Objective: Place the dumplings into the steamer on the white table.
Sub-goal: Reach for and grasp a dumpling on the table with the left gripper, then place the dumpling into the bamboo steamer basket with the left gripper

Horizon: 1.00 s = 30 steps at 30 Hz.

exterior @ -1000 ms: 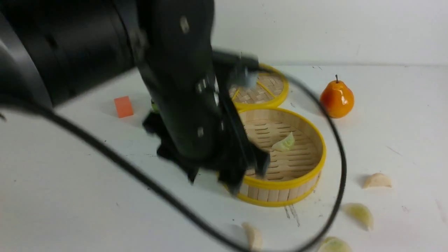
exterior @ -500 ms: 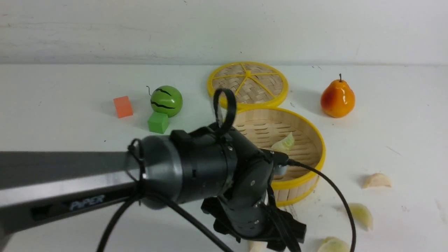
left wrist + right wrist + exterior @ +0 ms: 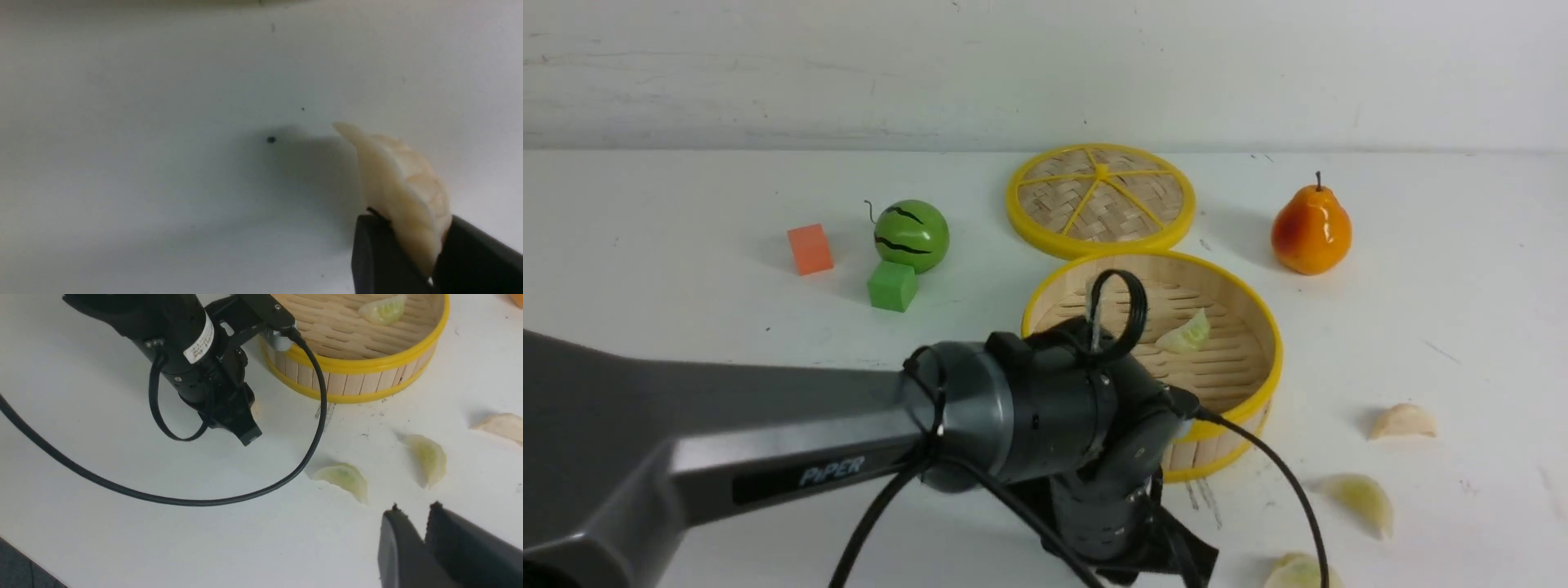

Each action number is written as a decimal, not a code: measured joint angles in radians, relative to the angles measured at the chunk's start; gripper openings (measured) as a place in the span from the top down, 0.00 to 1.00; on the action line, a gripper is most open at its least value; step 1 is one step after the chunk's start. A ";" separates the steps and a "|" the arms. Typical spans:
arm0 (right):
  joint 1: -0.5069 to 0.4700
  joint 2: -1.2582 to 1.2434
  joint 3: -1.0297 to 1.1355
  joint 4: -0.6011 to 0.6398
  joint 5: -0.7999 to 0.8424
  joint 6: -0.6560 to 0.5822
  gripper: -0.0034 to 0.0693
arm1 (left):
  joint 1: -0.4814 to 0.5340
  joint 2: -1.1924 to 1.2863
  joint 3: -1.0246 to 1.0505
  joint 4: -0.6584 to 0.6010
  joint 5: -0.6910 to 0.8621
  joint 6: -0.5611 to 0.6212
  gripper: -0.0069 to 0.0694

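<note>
- One green-and-white dumpling [image 3: 1186, 333] is in the bamboo steamer [image 3: 1213, 452], just past the left jaws on the white table [image 3: 1486, 327]. That's one done.
- The left gripper [image 3: 408, 230] is pinched on a cream dumpling [image 3: 400, 183], so its jaws are nearly together. I think that one goes in next.
- Three more are left, out to the right of the left jaws: a plain pale dumpling [image 3: 1403, 421] and two greenish dumplings [image 3: 428, 457].
- The right gripper [image 3: 415, 505] is open a tiny bit, with nothing in it.
</note>
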 joint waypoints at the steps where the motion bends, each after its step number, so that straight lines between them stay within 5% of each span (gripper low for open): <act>1: 0.000 0.000 0.000 -0.005 0.000 0.000 0.81 | 0.000 0.000 -0.032 0.005 0.028 0.017 0.70; 6: 0.000 0.000 0.000 -0.017 -0.001 0.000 0.80 | 0.000 -0.011 -0.281 0.044 0.217 0.125 0.69; 16: 0.000 0.000 0.007 -0.021 -0.016 0.000 0.79 | 0.114 0.110 -0.690 0.007 0.293 0.158 0.69; 30: 0.000 0.000 0.087 -0.021 -0.070 0.000 0.78 | 0.238 0.343 -0.752 -0.060 0.064 0.129 0.69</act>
